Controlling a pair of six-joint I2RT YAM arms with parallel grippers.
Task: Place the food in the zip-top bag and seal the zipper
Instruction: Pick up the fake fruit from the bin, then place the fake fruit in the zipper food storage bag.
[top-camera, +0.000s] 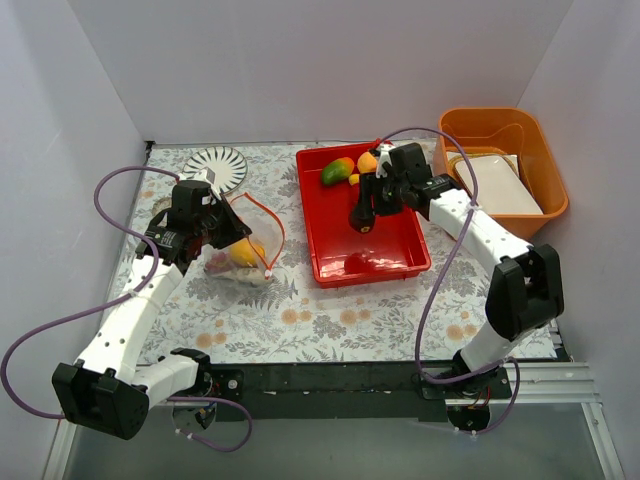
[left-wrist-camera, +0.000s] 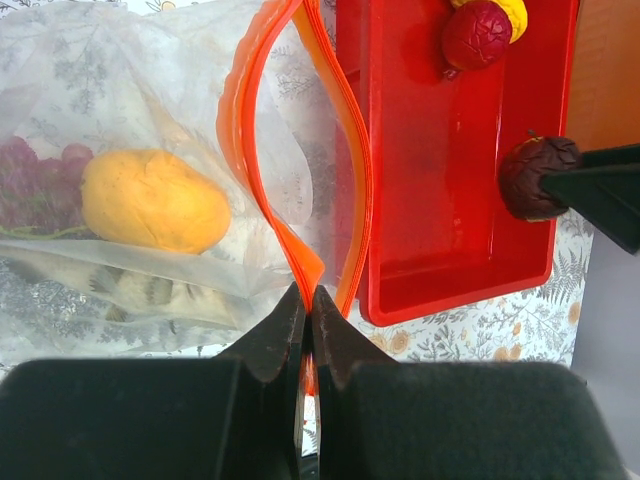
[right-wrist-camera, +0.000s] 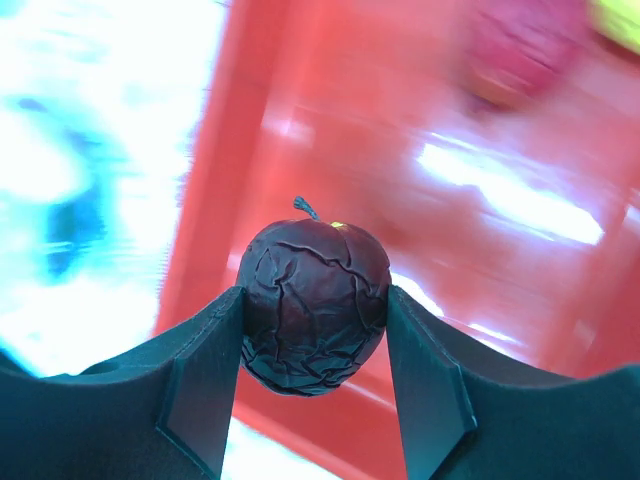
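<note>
Bench (top-camera: 330, 310): covered in a pale cloth printed with leaves and flowers.
Plate (top-camera: 217, 163): a round white plate with dark radial stripes, at the far left of the bench, behind the left arm.
Left gripper (left-wrist-camera: 307, 305): clenched on the thin orange-red plastic zipper strip (left-wrist-camera: 238, 130), pinching it at one end of the bag's mouth.
Bag (left-wrist-camera: 120, 90): a clear floppy zip-top bag lying on the bench just left of the tray. Its mouth gapes, the two zipper strips bowed apart.
In the bag: a yellow-orange oval toy fruit (left-wrist-camera: 155, 200), a purple grape bunch (left-wrist-camera: 35, 185) beside it, and a silver striped toy fish (left-wrist-camera: 130, 290) under them.
Tray (top-camera: 335, 225): a red rectangular plastic tray at the middle of the bench.
Tray's far end: a green-red toy mango (top-camera: 337, 171), with a round orange toy fruit (top-camera: 367, 162) near it.
Red apple (left-wrist-camera: 478, 35): a crinkled red toy apple on the tray floor, touching a yellow toy fruit (left-wrist-camera: 512, 10).
Right gripper (right-wrist-camera: 315, 330): grasping a dark wrinkled toy plum (right-wrist-camera: 315, 290) by its sides, stem up, over the tray.
Bin (top-camera: 500, 125): an orange plastic bin at the far right, holding a white rectangular container (top-camera: 495, 185).
</note>
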